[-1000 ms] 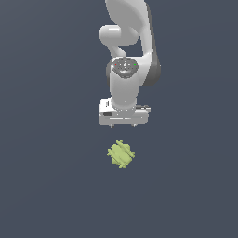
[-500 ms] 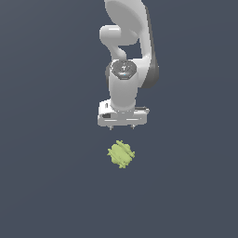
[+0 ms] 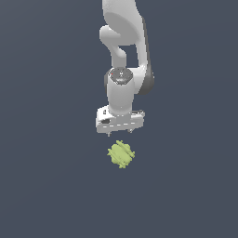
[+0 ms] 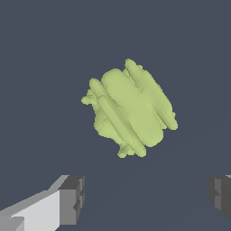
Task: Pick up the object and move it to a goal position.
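I am hovering my white two-fingered gripper [image 3: 119, 133] above the small yellow-green, lumpy, ridged object [image 3: 121, 154], which is lying on the flat dark grey floor [image 3: 46, 176]. My fingers [image 4: 67, 200] are spread wide and holding nothing, so they can straddle it.

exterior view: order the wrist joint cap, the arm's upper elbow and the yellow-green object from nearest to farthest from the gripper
1. Yellow-green object, just below the gripper.
2. Wrist joint cap, above it on the arm.
3. Upper elbow, near the top of the view.
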### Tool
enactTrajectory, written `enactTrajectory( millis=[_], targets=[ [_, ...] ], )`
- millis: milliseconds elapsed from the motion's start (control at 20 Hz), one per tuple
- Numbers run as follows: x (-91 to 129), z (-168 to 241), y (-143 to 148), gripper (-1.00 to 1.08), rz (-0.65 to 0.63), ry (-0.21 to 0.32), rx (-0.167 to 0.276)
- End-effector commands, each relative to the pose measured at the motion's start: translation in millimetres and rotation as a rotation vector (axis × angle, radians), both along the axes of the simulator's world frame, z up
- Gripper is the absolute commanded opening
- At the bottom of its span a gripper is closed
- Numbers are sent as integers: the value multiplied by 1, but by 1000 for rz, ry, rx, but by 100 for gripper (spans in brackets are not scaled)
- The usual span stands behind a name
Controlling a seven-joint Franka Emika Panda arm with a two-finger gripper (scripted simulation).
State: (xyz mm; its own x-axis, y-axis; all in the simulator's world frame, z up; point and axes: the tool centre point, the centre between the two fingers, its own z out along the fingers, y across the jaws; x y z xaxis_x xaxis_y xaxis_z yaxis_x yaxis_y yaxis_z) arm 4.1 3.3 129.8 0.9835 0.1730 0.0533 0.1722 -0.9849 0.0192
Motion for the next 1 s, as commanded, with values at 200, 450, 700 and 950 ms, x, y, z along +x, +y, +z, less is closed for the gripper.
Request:
enactTrajectory(
  millis=[200,450,700,950],
  targets=[
    [11,-22,-7,108,127,-88,-10],
    [18,-37,-9,108,228,-161,-13],
    [23,-50,-8,108,328,-238,-14],
    [26,-60,-5,108,425,-320,-13]
  ],
)
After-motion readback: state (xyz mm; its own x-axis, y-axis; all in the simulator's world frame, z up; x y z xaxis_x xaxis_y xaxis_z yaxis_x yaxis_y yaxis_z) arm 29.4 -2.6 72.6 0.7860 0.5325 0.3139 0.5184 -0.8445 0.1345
